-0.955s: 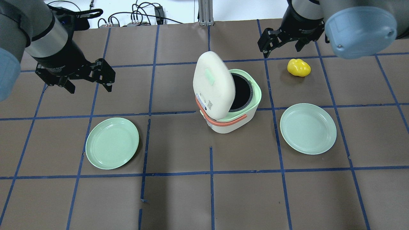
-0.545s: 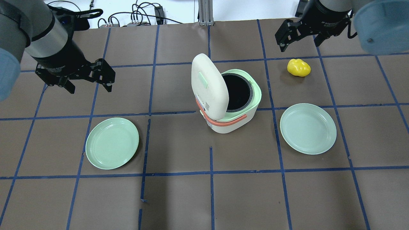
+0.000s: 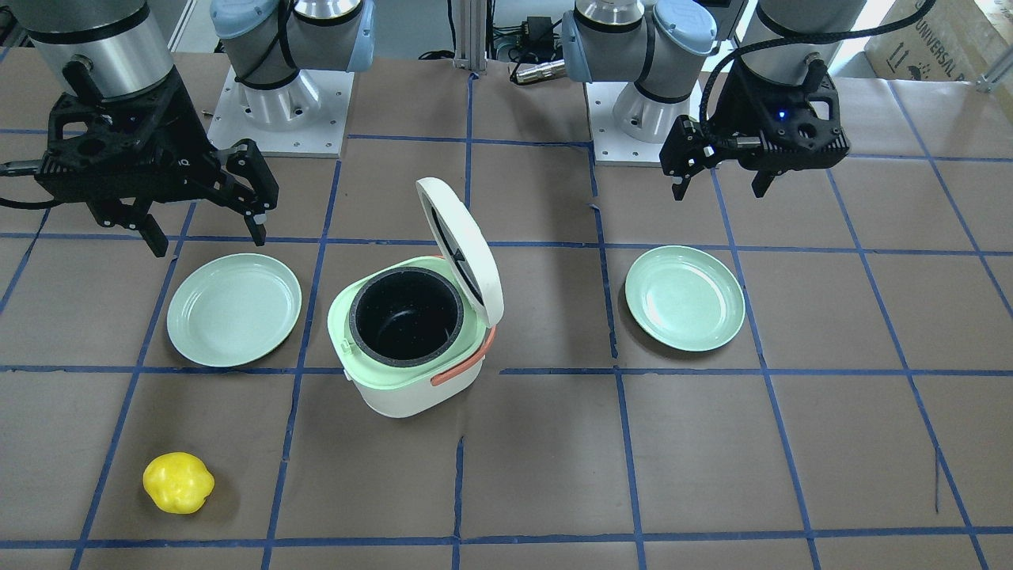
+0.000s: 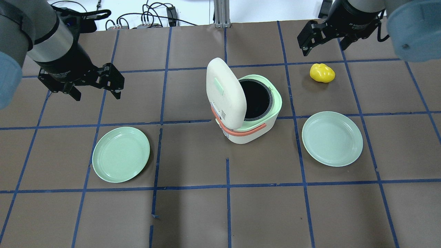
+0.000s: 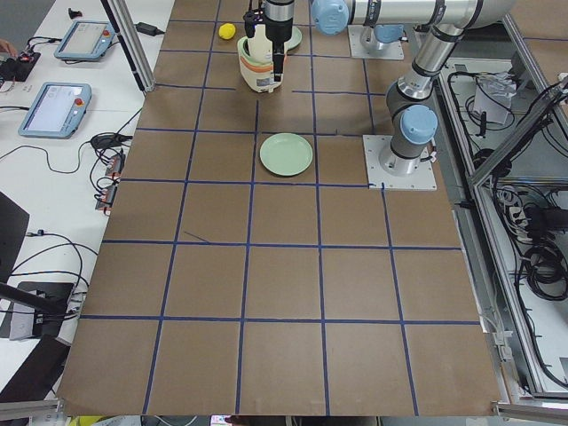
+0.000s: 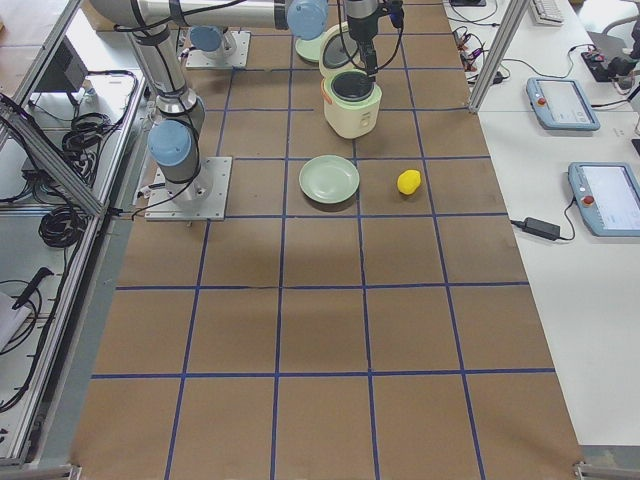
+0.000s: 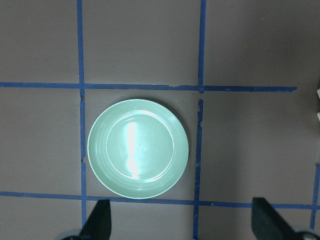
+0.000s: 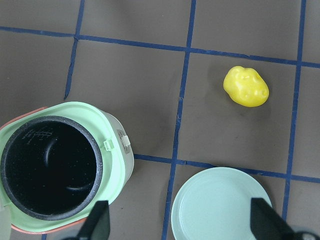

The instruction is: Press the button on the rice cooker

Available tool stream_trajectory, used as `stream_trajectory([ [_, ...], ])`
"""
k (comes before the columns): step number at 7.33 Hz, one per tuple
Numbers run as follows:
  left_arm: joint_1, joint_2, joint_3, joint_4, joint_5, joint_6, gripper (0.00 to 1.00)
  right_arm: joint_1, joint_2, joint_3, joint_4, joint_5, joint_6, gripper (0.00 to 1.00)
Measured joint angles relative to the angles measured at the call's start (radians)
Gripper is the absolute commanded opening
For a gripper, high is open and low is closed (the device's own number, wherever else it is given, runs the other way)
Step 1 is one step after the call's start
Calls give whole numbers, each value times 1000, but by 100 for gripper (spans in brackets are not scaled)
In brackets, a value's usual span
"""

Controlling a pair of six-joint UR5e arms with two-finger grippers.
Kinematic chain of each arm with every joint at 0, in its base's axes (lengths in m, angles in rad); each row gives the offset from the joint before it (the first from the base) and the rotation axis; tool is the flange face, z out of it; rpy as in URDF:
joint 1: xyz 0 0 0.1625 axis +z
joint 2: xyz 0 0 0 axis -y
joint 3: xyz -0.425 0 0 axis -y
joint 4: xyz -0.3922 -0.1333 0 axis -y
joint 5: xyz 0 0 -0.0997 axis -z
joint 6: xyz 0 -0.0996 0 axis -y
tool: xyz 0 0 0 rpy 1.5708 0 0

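The white and green rice cooker stands mid-table with its lid swung up and the black inner pot showing. A small white latch tab sits on its front wall. My right gripper is open and empty, hovering beyond the cooker's far right, apart from it; it also shows in the front view. My left gripper is open and empty, well left of the cooker, above a green plate.
A yellow bell-pepper-shaped toy lies right of the cooker, below my right gripper. One green plate lies front left, another front right. Blue tape lines grid the brown table cover.
The cooker's lid has swung further up and open. My right gripper has pulled away a little further up and to the right. My left arm has not moved.
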Motion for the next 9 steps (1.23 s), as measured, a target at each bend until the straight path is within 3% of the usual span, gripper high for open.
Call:
stream_trajectory([
  [9, 0, 0, 0, 0, 0, 0, 100, 2, 2, -50, 83, -7, -4, 100],
])
